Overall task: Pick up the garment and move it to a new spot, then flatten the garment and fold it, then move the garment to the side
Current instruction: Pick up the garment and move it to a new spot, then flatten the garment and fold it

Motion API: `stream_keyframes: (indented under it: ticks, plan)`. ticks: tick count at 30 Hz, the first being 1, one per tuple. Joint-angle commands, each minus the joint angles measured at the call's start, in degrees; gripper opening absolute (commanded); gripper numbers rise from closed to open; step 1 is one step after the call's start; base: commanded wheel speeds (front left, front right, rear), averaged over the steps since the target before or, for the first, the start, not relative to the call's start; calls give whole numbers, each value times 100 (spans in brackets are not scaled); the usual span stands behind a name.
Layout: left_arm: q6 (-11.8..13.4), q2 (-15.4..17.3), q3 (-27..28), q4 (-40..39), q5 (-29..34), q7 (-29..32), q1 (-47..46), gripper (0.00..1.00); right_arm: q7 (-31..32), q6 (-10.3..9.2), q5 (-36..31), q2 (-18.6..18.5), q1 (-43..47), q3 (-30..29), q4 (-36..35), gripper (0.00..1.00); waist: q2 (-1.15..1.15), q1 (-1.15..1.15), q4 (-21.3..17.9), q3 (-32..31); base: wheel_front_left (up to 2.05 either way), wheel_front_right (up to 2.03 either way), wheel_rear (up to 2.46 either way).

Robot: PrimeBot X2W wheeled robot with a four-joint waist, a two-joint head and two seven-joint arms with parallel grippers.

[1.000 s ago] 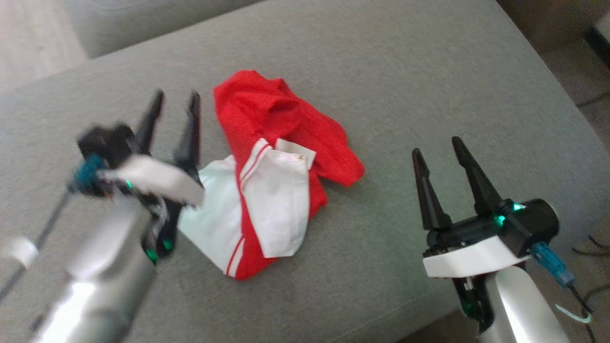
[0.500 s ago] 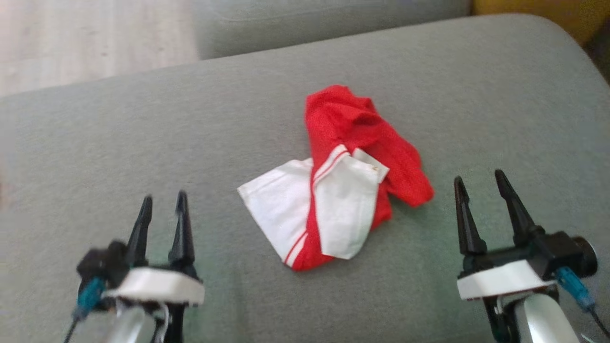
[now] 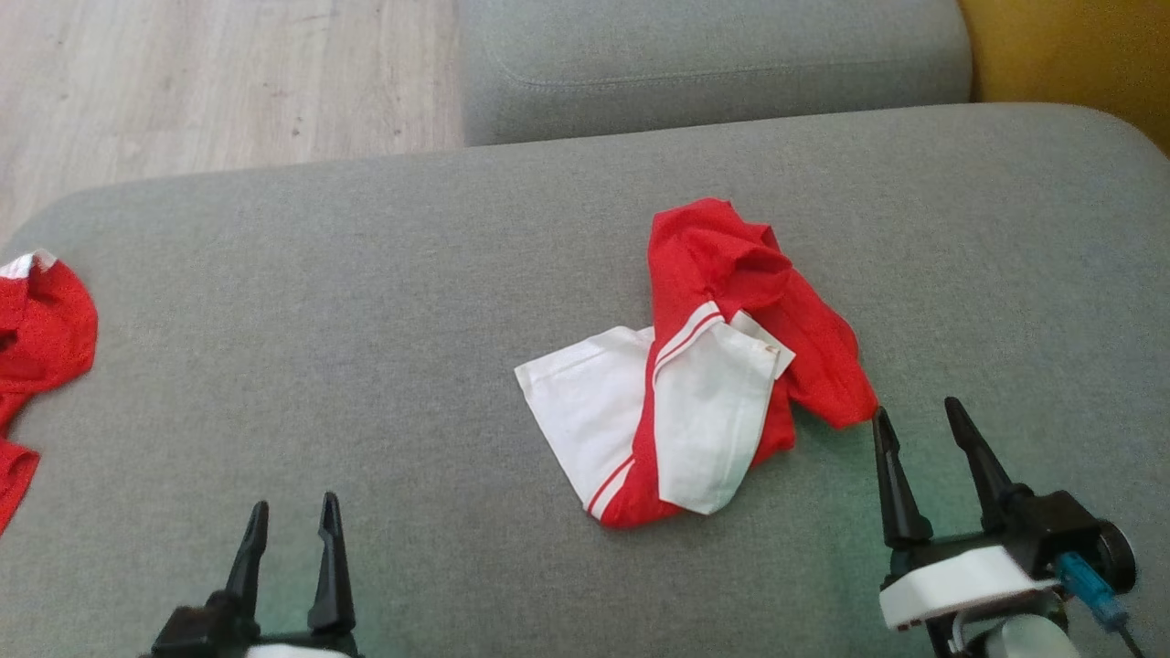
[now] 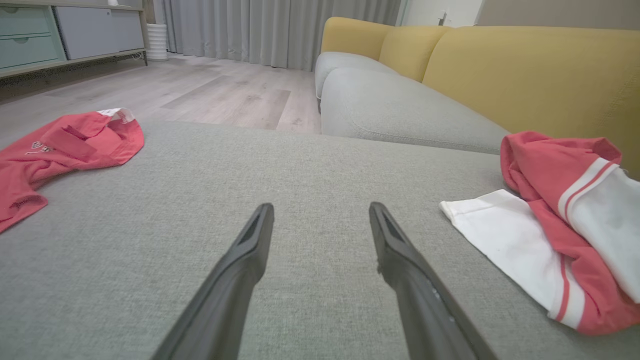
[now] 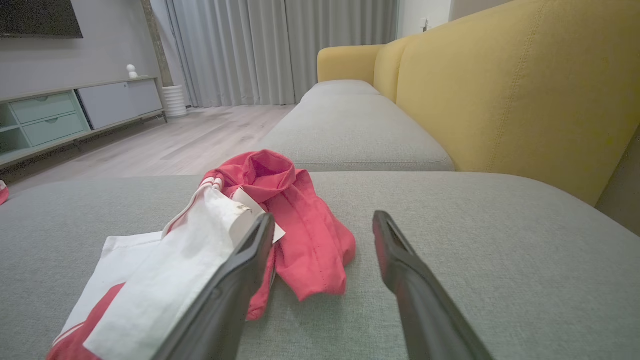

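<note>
The garment (image 3: pixel 704 411) is a red and white piece lying crumpled on the grey sofa seat (image 3: pixel 366 320), right of centre, with white panels toward me and a red bunch behind. My left gripper (image 3: pixel 294 503) hovers open over bare cushion, well to the garment's left. In the left wrist view the left gripper (image 4: pixel 321 207) has nothing between its fingers, and the garment (image 4: pixel 550 210) lies off to the right. My right gripper (image 3: pixel 916 408) stands open just right of the garment's red end. In the right wrist view the right gripper (image 5: pixel 324 216) is open, with the garment (image 5: pixel 300 225) just ahead and left.
A second red garment (image 3: pixel 41 329) lies at the seat's left edge, seen too in the left wrist view (image 4: pixel 65 145). Another grey cushion (image 3: pixel 713 64) adjoins at the back, with a yellow backrest (image 5: pixel 500 90) along the right. Wooden floor (image 3: pixel 183 82) lies beyond.
The head camera has swung, bringing the second red garment into view. My left gripper has drawn back from the garment's white edge toward me. The garment itself lies as before.
</note>
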Motion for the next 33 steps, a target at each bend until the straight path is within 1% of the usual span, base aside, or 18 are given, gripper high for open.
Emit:
stream_keyframes:
  ticks: [1, 7, 15, 20, 24, 30, 33]
  plan:
    - [-83, -49, 317, -128, 111, -54, -140, 100, -37, 44, 49, -19, -71, 158, -134, 100, 0, 0, 28, -29, 0, 0, 0]
    - [-285, -234, 601, -72, 363, -54, -113, 100, -37, 44, 91, -19, -43, 182, -97, 100, 0, 0, 86, -43, 0, 0, 0]
    - [-412, -346, 763, -47, 517, -54, -155, 100, -37, 44, 97, -19, -77, 214, -93, 100, 0, 0, 79, 9, 0, 0, 0]
    - [-502, -385, 646, -78, 621, -54, -255, 100, -37, 44, 105, -19, -135, 297, -70, 100, 0, 0, -10, 58, 0, 0, 0]
    - [-597, -404, 124, -128, 656, -54, -488, 100, -37, 44, 114, -19, -218, 352, -85, 100, 0, 0, -128, 120, 0, 0, 0]
    - [-656, -414, -1132, 0, 533, -53, -1333, 100, -37, 44, 127, -19, -418, 497, -181, 100, 0, 0, -403, 381, 0, 0, 0]
    - [-660, -415, -1739, 196, 314, 60, -1918, 100, -37, 44, 154, -19, -552, 587, -251, 100, 0, 0, -578, 569, 0, 0, 0]
